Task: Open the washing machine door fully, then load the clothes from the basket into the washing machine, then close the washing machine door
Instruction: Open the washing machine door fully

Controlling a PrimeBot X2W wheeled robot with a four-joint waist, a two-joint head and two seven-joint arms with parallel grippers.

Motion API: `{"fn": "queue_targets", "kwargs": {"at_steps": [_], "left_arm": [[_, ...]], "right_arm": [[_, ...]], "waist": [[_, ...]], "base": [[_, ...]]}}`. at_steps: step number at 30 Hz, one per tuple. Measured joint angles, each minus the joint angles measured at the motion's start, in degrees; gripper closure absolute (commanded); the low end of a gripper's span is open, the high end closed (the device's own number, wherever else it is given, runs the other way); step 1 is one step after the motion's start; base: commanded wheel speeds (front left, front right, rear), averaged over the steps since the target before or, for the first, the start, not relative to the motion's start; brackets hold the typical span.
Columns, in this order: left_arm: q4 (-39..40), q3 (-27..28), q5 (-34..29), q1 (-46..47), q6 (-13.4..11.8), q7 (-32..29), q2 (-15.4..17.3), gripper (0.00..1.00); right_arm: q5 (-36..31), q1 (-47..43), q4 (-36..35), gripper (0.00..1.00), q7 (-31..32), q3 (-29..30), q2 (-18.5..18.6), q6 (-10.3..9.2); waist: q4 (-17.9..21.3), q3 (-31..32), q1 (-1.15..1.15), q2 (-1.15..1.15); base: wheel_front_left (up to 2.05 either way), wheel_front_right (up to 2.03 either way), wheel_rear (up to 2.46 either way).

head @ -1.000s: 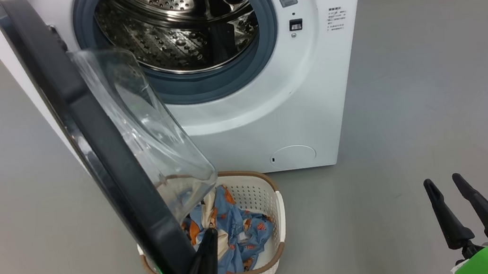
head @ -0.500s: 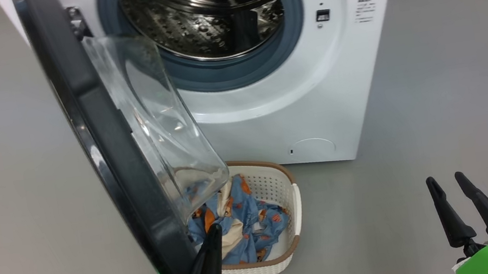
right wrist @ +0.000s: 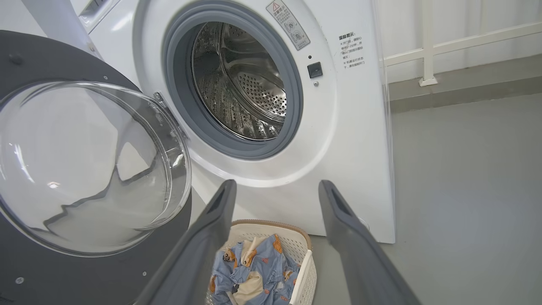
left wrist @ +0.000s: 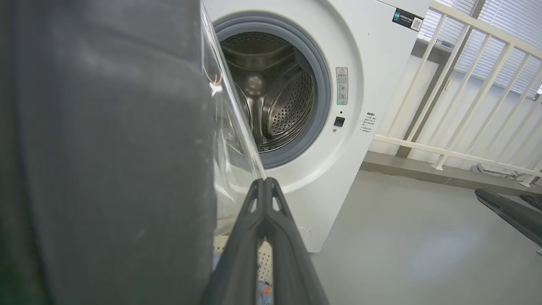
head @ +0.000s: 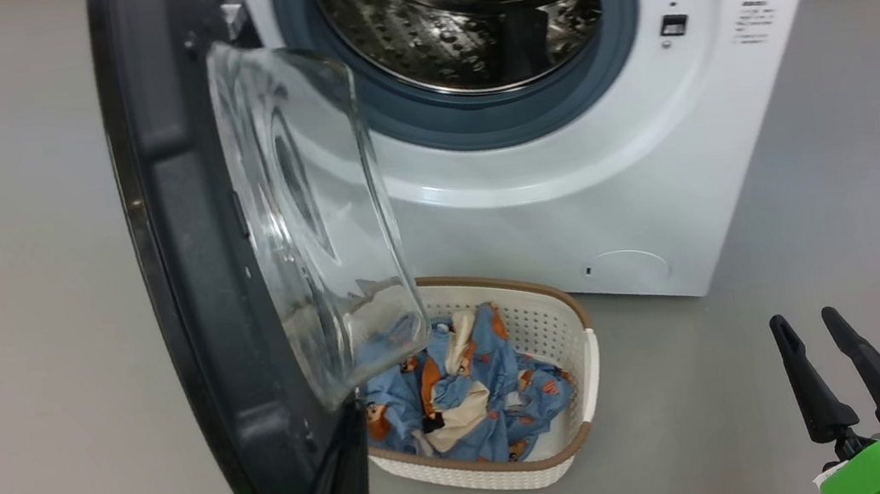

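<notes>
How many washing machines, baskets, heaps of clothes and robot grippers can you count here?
Washing machine: 1
Basket: 1
Heap of clothes: 1
Grippers: 2 (left gripper, right gripper)
Total: 5

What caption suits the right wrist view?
Open right gripper above the basket of clothes, facing the washing machine with its door open.

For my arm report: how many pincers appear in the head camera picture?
2. The left pincer, shut, is lower left by the washing machine door; the right pincer, open, is lower right.
</notes>
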State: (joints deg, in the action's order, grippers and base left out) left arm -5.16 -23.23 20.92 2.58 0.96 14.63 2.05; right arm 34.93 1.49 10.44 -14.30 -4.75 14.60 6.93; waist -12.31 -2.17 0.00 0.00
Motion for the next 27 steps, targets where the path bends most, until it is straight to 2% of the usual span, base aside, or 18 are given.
{"fn": "queue_targets", "kwargs": {"at_steps": [14,27], "left_arm": [[0.7,4.2,0.8,0.0,-2.8,-1.1,2.2,1.00],[-0.3,11.1,4.0,1.2,-4.6,-5.3,7.4,1.00]], "right_arm": [[-0.1,0.0,-0.8,0.00,0.0,1.6,-1.1,0.00],[-0.1,0.0,-2.2,0.00,0.0,3.8,-1.7,0.00]], "waist": [[-4.4,0.3,0.00,0.00],[-5.8,-2.6,0.00,0.00]], "base": [[0.00,0.00,0.00],[0.00,0.00,0.00]]}}
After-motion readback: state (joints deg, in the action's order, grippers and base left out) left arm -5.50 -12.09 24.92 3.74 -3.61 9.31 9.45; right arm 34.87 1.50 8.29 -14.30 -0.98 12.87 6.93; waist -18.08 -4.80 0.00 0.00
